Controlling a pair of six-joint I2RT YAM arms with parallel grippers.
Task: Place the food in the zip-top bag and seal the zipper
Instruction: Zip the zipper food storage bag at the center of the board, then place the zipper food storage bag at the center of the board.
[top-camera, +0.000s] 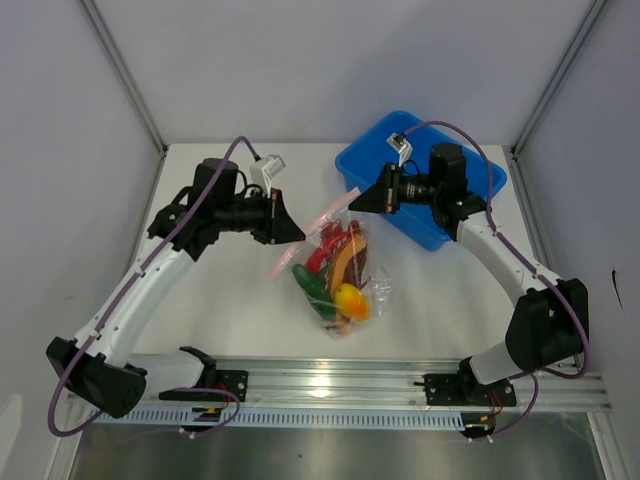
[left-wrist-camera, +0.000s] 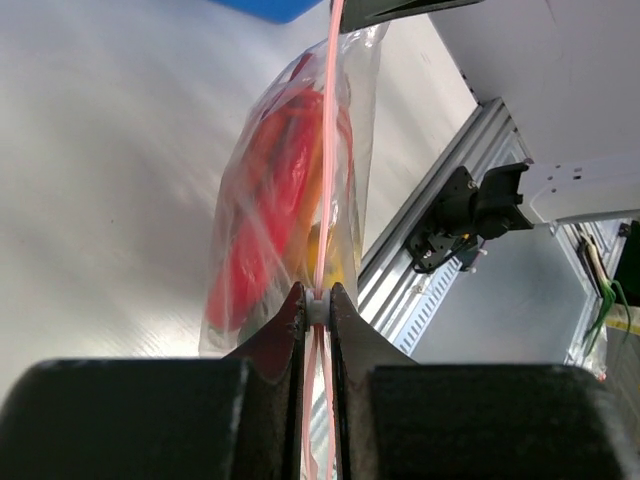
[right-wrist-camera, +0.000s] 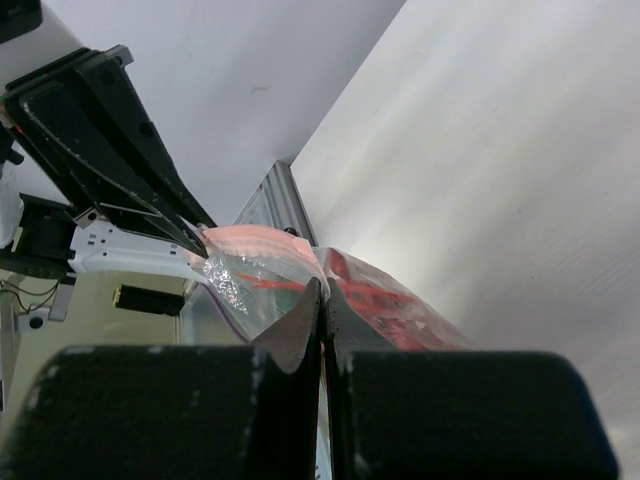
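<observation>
The clear zip-top bag (top-camera: 340, 275) hangs over mid-table and holds the food: a red chili (top-camera: 330, 250), a green chili (top-camera: 310, 283), a yellow-orange fruit (top-camera: 350, 300) and an orange piece. The pink zipper (top-camera: 330, 212) runs along the bag's raised upper-left edge. My left gripper (top-camera: 299, 237) is shut on the zipper (left-wrist-camera: 328, 150), pinching a small white slider (left-wrist-camera: 317, 306). My right gripper (top-camera: 354, 205) is shut on the bag's far zipper end (right-wrist-camera: 322, 290). The bag (left-wrist-camera: 270, 200) hangs between both grippers, and red food shows through it (right-wrist-camera: 380, 290).
A blue plastic bin (top-camera: 420, 175) stands at the back right, just behind my right gripper. An aluminium rail (top-camera: 330, 385) with the arm bases runs along the near edge. White walls enclose the table on both sides and behind.
</observation>
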